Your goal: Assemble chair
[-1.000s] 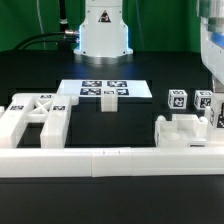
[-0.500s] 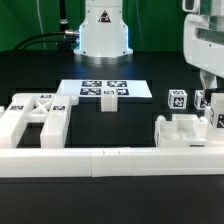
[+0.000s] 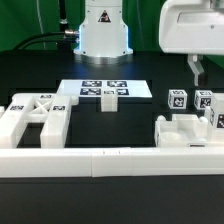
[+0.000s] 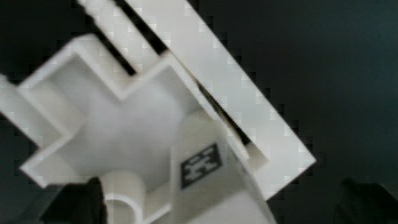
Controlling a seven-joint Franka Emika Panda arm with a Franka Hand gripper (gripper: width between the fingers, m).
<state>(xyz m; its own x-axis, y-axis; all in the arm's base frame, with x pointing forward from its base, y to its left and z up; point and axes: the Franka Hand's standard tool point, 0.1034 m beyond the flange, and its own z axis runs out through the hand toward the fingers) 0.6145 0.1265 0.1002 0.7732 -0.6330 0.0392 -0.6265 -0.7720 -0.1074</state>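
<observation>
The chair parts lie loose on the black table. A white panel with a crossed brace (image 3: pixel 36 114) is at the exterior view's left. A small block (image 3: pixel 108 100) stands at the marker board's front edge. Two tagged blocks (image 3: pixel 178 98) (image 3: pixel 204 100) and a chunky white part (image 3: pixel 186 130) are at the right. My gripper (image 3: pixel 195 72) hangs above the chunky white part and touches nothing. Its dark fingers show at the wrist view's edges, spread apart and empty. The wrist view shows a white part (image 4: pixel 125 110) with a tag (image 4: pixel 201 163) close below.
The marker board (image 3: pixel 88 83) lies flat in the middle, in front of the robot base (image 3: pixel 104 35). A long white border rail (image 3: pixel 100 160) runs along the front, with the chair parts resting against it.
My gripper has moved toward the exterior view's left from the right edge, and more of the white hand is in view. The parts have not moved.
</observation>
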